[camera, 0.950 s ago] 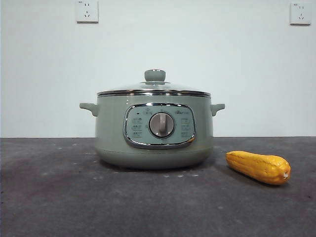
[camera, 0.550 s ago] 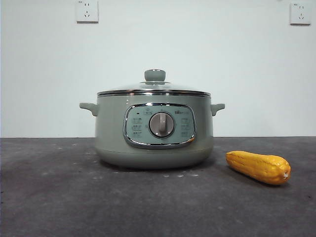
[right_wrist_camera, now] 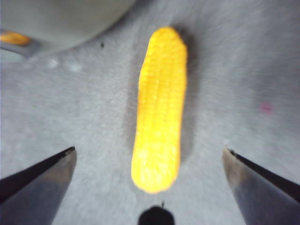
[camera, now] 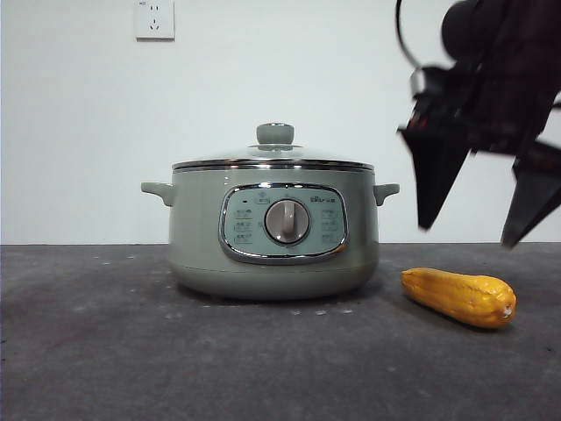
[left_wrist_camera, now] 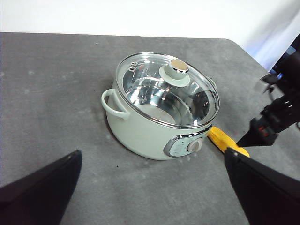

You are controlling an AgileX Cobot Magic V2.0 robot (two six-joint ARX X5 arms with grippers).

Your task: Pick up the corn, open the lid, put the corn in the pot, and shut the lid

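The corn (camera: 458, 296) lies on the dark table to the right of the pot (camera: 273, 230). The glass lid (camera: 273, 156) with its green knob sits shut on the pot. My right gripper (camera: 469, 235) hangs open just above the corn, one jaw on each side of it. In the right wrist view the corn (right_wrist_camera: 159, 108) lies lengthwise between the open jaws of that gripper (right_wrist_camera: 149, 157). My left gripper (left_wrist_camera: 150, 161) is open and empty, high and back from the pot (left_wrist_camera: 154, 124), and sees the lid (left_wrist_camera: 166, 89) and one end of the corn (left_wrist_camera: 222, 140).
The dark grey table (camera: 131, 351) runs to a white wall with a socket (camera: 154, 19). In the left wrist view the right arm (left_wrist_camera: 276, 117) stands beside the pot, and the table's far edge (left_wrist_camera: 117, 33) shows.
The right arm has come into the front view from the upper right and lowered its open jaws over the corn. Pot, lid and corn have not moved.
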